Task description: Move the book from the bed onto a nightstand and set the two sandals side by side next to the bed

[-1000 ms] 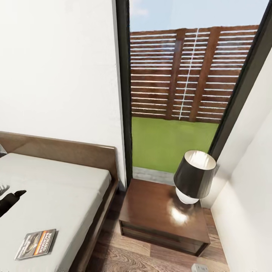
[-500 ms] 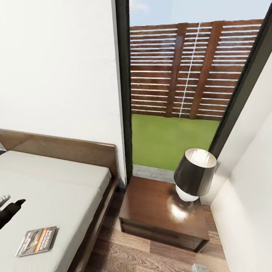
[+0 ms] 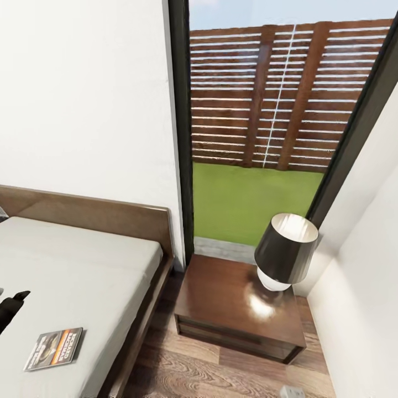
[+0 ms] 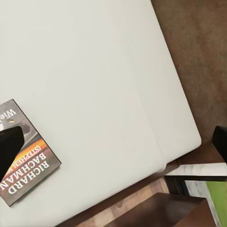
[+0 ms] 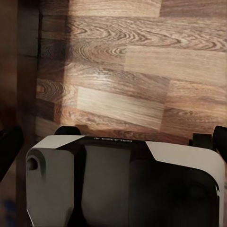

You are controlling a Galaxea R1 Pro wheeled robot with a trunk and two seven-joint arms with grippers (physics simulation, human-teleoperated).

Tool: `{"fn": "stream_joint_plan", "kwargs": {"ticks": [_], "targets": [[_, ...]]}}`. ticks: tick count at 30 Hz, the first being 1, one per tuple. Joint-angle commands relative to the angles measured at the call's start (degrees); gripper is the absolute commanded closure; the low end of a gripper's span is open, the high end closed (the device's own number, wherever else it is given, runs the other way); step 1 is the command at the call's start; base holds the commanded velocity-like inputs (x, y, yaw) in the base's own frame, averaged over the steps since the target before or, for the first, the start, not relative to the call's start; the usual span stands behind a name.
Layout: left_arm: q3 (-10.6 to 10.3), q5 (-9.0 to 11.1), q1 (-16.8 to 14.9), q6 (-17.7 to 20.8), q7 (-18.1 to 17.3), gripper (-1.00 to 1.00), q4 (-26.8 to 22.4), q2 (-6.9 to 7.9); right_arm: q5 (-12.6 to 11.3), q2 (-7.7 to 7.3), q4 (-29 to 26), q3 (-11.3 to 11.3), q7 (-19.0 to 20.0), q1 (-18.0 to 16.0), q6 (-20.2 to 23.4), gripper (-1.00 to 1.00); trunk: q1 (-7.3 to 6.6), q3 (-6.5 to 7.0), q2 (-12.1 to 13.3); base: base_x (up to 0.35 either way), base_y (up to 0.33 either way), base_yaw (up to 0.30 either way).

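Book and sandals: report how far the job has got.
Nothing looks done. The book lies on the bed, not on the nightstand beside the lamp. In hand: the left end effector hovers near the book, not gripping it. Left: moving the book, placing the sandals.

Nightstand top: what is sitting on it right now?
A lamp with a dark shade stands at the far right corner of the nightstand. The rest of its glossy top shows bare; the patch under the lamp's base is covered. The book lies on the bed.
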Motion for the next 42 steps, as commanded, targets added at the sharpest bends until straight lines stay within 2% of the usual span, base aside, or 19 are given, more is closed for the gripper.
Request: {"fn": "stream_joint_plan", "kwargs": {"ticks": [1, 26, 31, 32, 34, 38, 42], "targets": [[0.25, 0.13, -0.08, 0.46, -0.19, -1.00, -0.03, -0.01, -0.39, 0.00, 0.03, -0.08, 0.25, -0.04, 0.17, -1.00, 0.03, -0.21, -0.12, 0.000, 0.000, 0.000], [0.10, 0.16, -0.08, 0.70, -0.19, -1.00, -0.03, -0.17, -0.31, 0.03, 0.03, -0.08, 0.15, -0.04, 0.09, -1.00, 0.03, -2.45, -0.12, 0.000, 0.000, 0.000], [0.07, 0.16, -0.08, 0.71, -0.19, -1.00, -0.03, -0.85, -0.31, 0.03, 0.03, -0.08, 0.15, -0.05, 0.09, -1.00, 0.03, -2.90, -0.12, 0.000, 0.000, 0.000], [-0.10, 0.16, -0.08, 0.71, -0.19, -1.00, -0.03, -1.56, -0.36, -0.09, 0.03, -0.12, 0.15, -0.05, 0.12, -1.00, 0.03, -2.99, -0.12, 0.000, 0.000, 0.000], [-0.42, 0.16, -0.08, 0.71, -0.19, -1.00, -0.03, -1.85, -0.37, -0.12, 0.00, -0.14, 0.16, -0.05, 0.15, -1.00, 0.03, -3.17, -0.12, 0.000, 0.000, 0.000], [-1.75, 0.16, -0.08, 0.71, -0.27, -1.00, -0.03, -2.20, -0.39, -0.14, -0.05, -0.16, 0.16, -0.04, 0.12, -1.00, 0.03, -3.52, -0.12, 0.000, 0.000, 0.000], [-2.14, 0.16, -0.08, 0.71, -0.26, -1.00, -0.03, -2.46, -0.39, -0.15, -0.05, -0.17, 0.16, -0.04, 0.12, -1.00, 0.03, -3.88, -0.12, 0.000, 0.000, 0.000]]}}
